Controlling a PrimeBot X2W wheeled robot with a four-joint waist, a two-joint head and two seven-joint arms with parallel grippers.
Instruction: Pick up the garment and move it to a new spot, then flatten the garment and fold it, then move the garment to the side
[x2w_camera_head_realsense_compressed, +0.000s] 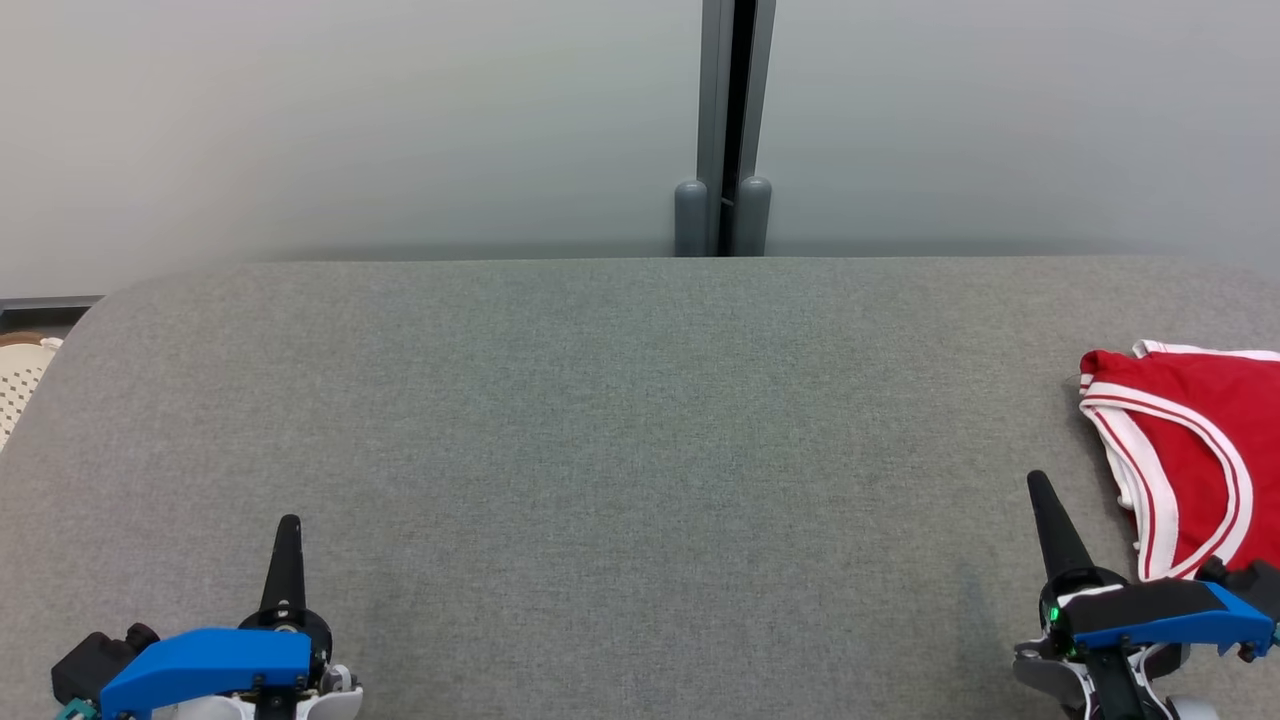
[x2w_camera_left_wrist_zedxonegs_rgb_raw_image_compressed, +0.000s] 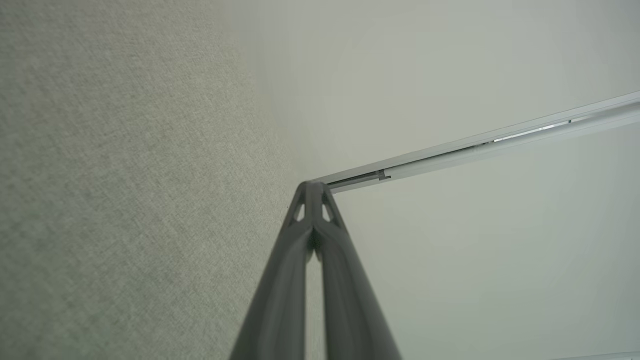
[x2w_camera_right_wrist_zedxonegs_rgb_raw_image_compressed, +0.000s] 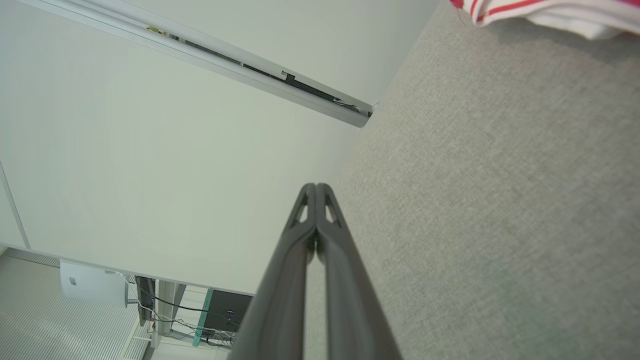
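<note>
This has the look of an office or lab test room. Front and centre sits a wide table (x2w_camera_head_realsense_compressed: 600, 450) covered in flat grey fabric, rounded at its far corners. Right behind the table, pale frosted partition panels (x2w_camera_head_realsense_compressed: 350, 120) meet at a grey metal post (x2w_camera_head_realsense_compressed: 735, 100), which is office walling. Off past the table, the right wrist view catches a dark electronics box (x2w_camera_right_wrist_zedxonegs_rgb_raw_image_compressed: 225, 312) with small lights, loose black cables (x2w_camera_right_wrist_zedxonegs_rgb_raw_image_compressed: 167, 303) and a white box (x2w_camera_right_wrist_zedxonegs_rgb_raw_image_compressed: 92, 285).

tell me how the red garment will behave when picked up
Probably floppy: the red garment lies in soft folds, so it should droop and unfold when lifted. Likely light, being thin fabric. Pushed, it may bunch on the textured grey table.
</note>
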